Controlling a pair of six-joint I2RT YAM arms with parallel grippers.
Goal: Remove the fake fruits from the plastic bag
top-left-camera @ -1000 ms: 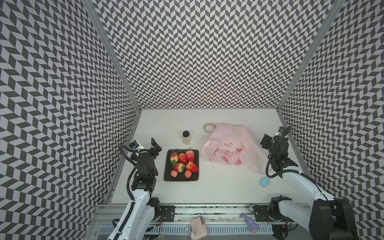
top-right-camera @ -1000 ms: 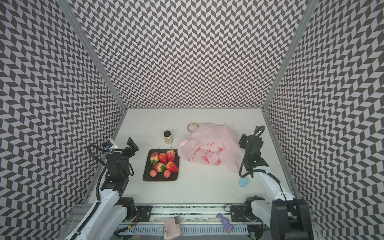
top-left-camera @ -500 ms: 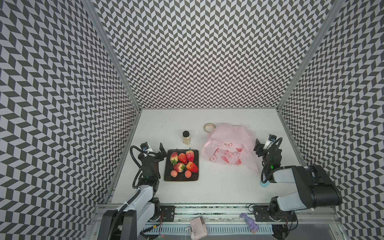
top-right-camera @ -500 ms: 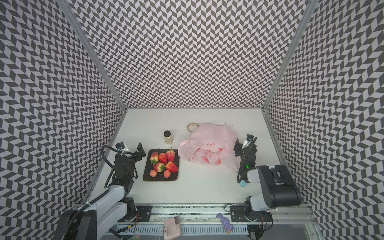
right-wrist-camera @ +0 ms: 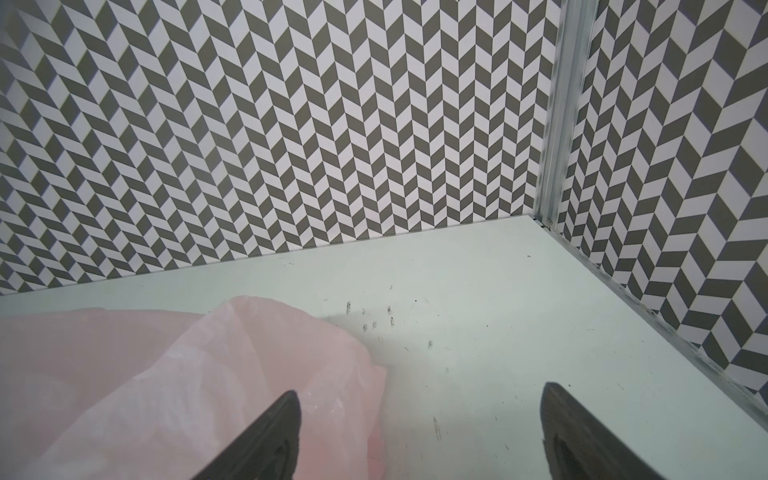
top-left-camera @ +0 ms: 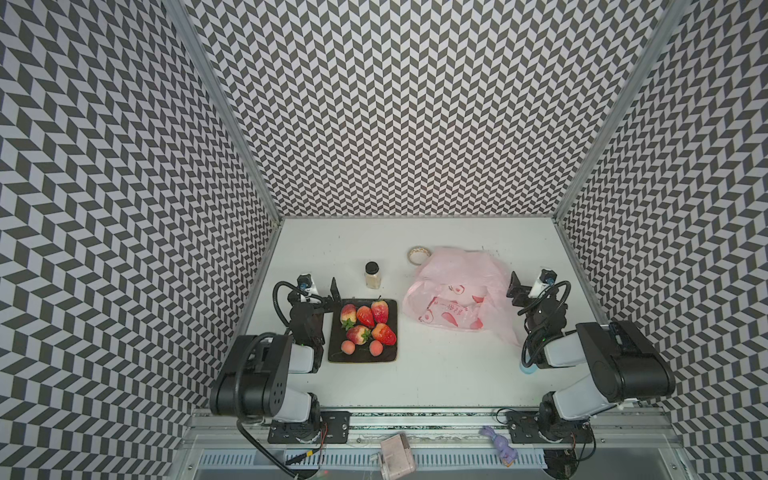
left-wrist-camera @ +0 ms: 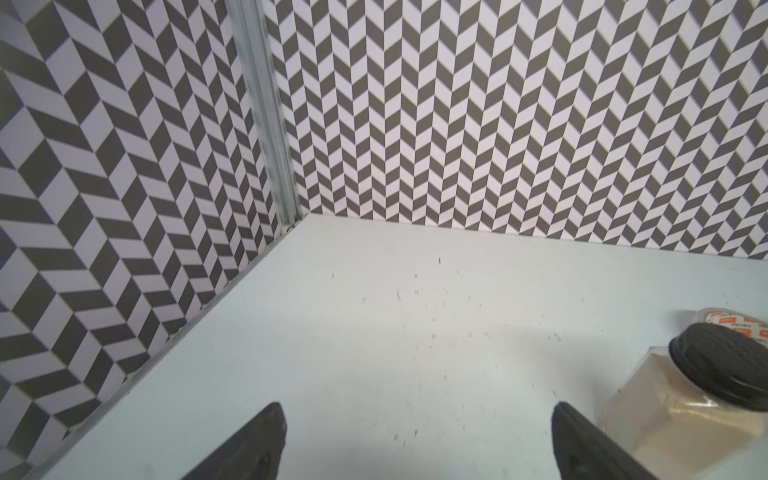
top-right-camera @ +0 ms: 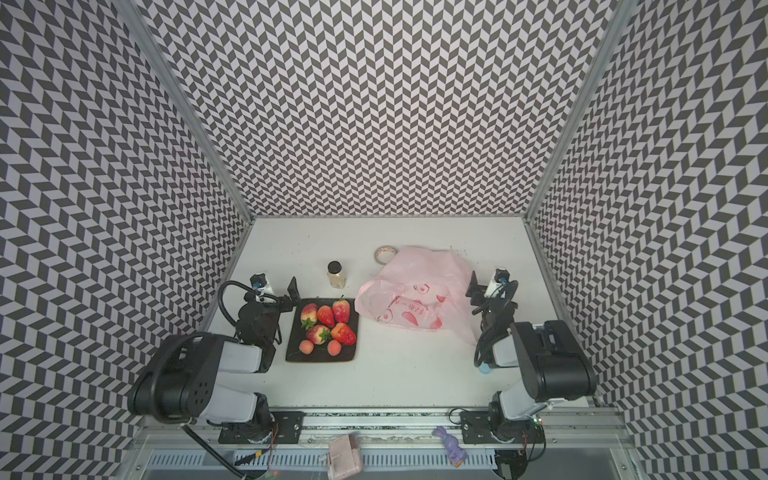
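Fake fruits (top-left-camera: 365, 328): I count seven, five strawberries and two small peach-like balls. They sit bunched on the black tray (top-left-camera: 388, 358), left of centre on the table (top-left-camera: 436, 382). None touches the plastic bag (top-left-camera: 457, 282), which lies slumped and flat to the right, close beside the tray. The red shapes on it look like print, not fruit. Through the crinkled film I can't fully rule out something inside, but it reads as empty.

Left gripper (left-wrist-camera: 419, 440): jaws wide apart with nothing between them, low beside the tray's left edge. A small jar (left-wrist-camera: 702, 399) stands just off one finger.

Right gripper (right-wrist-camera: 419, 432): jaws likewise apart and empty, just beside the bag's right edge. One finger overlaps the pink film in the wrist view, though contact isn't clear.

Judgement: both arms sit folded near their bases with empty pincers, probably because the unloading looks done. The tray likely serves to gather the fruit so it can't roll.
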